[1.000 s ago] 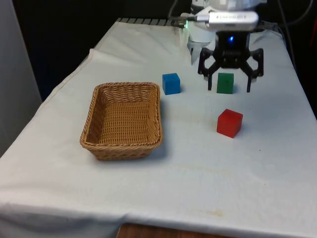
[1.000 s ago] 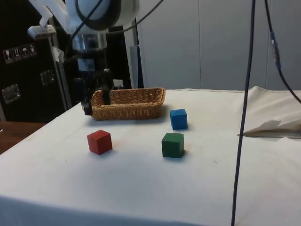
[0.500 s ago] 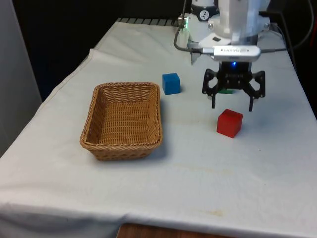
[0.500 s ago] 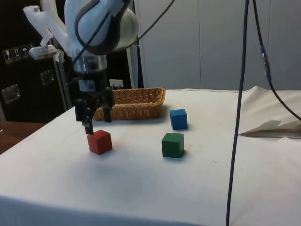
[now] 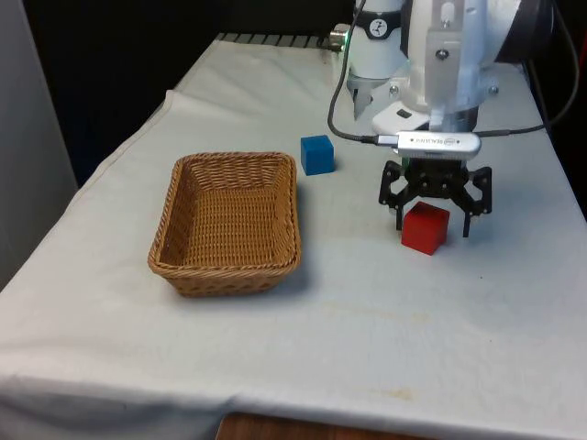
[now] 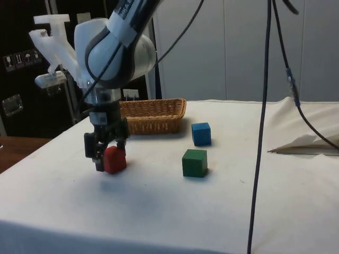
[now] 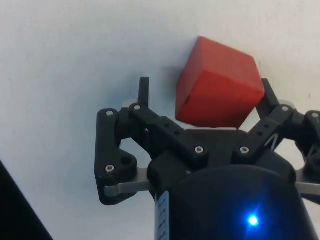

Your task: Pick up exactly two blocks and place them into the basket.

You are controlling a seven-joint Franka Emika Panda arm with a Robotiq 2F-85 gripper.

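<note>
Gripper (image 5: 431, 215) has dropped from above the red block to straddle it, fingers spread, basket (image 5: 183, 247) at nine o'clock, so I'm starting pick one.

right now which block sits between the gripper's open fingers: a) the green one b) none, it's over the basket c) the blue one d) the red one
d: the gripper has come down around the red block, one finger on each side with a gap, while the blue block and green block sit apart on the cloth and the wicker basket holds nothing.
</note>
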